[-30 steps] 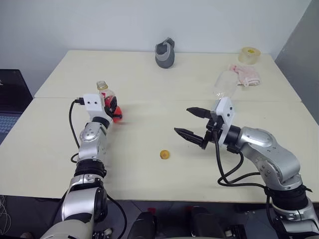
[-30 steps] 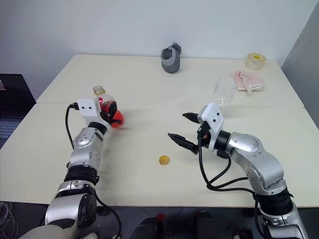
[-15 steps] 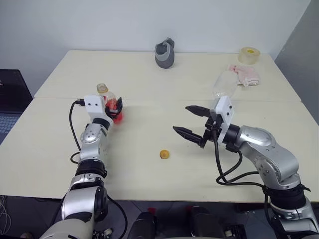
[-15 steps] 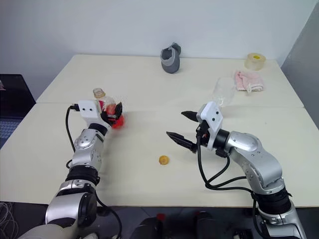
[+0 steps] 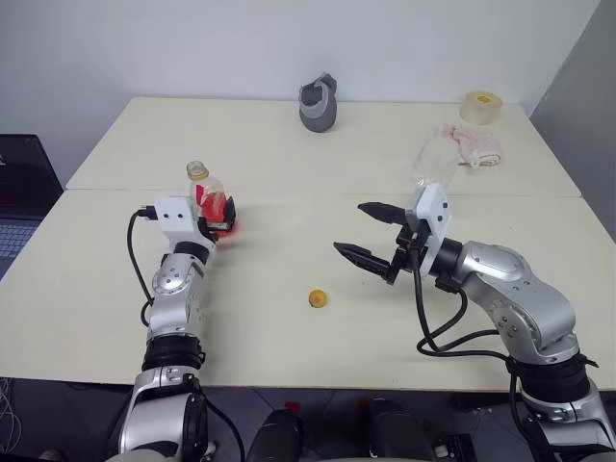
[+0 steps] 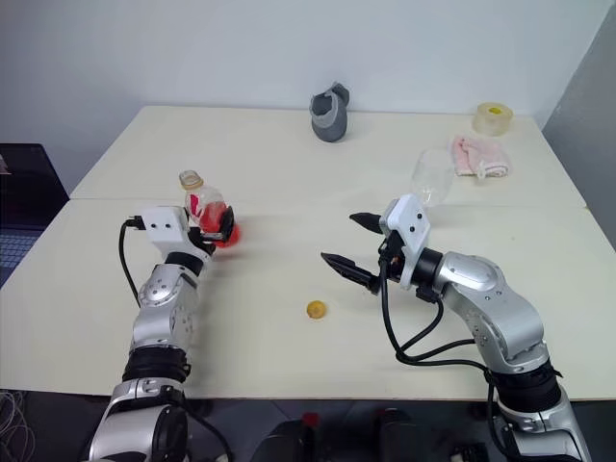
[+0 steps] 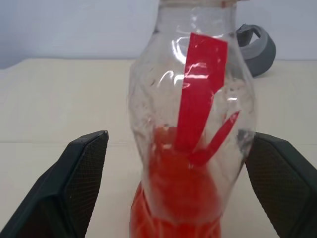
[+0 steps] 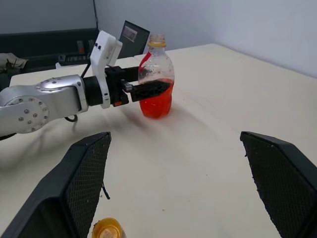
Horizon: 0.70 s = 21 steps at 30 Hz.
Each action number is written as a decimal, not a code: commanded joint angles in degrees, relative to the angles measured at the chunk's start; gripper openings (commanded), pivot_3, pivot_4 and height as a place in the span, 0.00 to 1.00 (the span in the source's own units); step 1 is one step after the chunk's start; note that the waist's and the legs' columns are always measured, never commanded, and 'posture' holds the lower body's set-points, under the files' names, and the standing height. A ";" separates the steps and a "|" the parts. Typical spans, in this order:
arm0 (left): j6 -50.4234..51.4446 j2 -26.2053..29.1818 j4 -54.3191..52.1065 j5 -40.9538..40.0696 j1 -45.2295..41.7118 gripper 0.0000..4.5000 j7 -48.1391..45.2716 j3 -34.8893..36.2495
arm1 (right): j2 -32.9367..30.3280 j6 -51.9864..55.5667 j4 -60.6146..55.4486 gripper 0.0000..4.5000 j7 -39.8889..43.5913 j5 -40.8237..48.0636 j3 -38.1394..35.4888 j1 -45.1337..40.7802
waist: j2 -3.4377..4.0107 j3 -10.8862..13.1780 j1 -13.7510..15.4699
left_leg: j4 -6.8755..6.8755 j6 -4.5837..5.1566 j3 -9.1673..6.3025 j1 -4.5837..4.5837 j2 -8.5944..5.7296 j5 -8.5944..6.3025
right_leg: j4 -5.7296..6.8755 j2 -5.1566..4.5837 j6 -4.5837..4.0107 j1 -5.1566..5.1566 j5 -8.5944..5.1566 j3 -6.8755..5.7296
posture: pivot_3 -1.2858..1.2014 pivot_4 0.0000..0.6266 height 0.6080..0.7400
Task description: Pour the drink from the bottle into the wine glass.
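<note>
The left gripper (image 7: 183,188) has let go of the bottle (image 5: 208,202) and is pulling back, fingers apart. The right gripper (image 5: 371,234) stays open, holding nothing.

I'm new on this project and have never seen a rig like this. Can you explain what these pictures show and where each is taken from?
This is a two-armed humanoid robot at a cream table. The two wide pictures come from cameras in its head, looking down over its arms. The other two come from a camera on each wrist, looking out between that arm's two black fingers.

The left gripper is open, its fingers on either side of the bottle, which stands upright holding the red drink. The bottle's neck is open, and a small yellow cap lies loose on the table. The right gripper is open and empty above the table.

The wine glass stands behind the right arm. At the far edge are a grey cup-like object, a pink cloth and a tape roll.
</note>
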 commanded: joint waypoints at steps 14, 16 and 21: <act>17.45 -4.21 -33.30 -2.99 18.26 0.99 3.98 -1.22 | -2.79 0.07 -5.14 1.00 -0.19 1.04 -2.59 4.42 | -0.01 -0.01 0.09 | 0.00 0.03 0.01 0.02 0.05 -0.02 | -0.02 -0.02 0.00 0.06 0.00 0.00 | 0.52 0.24 1.00; 19.52 -4.42 -36.66 -3.60 20.54 0.99 3.40 -1.89 | -3.20 0.36 -6.13 1.00 -0.71 1.32 -3.02 5.48 | -0.01 -0.01 0.09 | 0.00 0.07 0.02 0.03 0.05 -0.04 | -0.02 -0.02 0.00 0.07 0.00 0.01 | 0.52 0.24 1.00; 26.61 -2.18 -45.68 -8.34 25.85 0.99 -2.70 -4.92 | -2.78 1.76 -8.00 1.00 -4.65 0.10 -3.89 10.63 | -0.03 -0.03 0.20 | -0.01 0.10 0.05 0.03 0.05 -0.06 | -0.06 -0.01 0.01 0.14 0.00 -0.02 | 0.52 0.24 1.00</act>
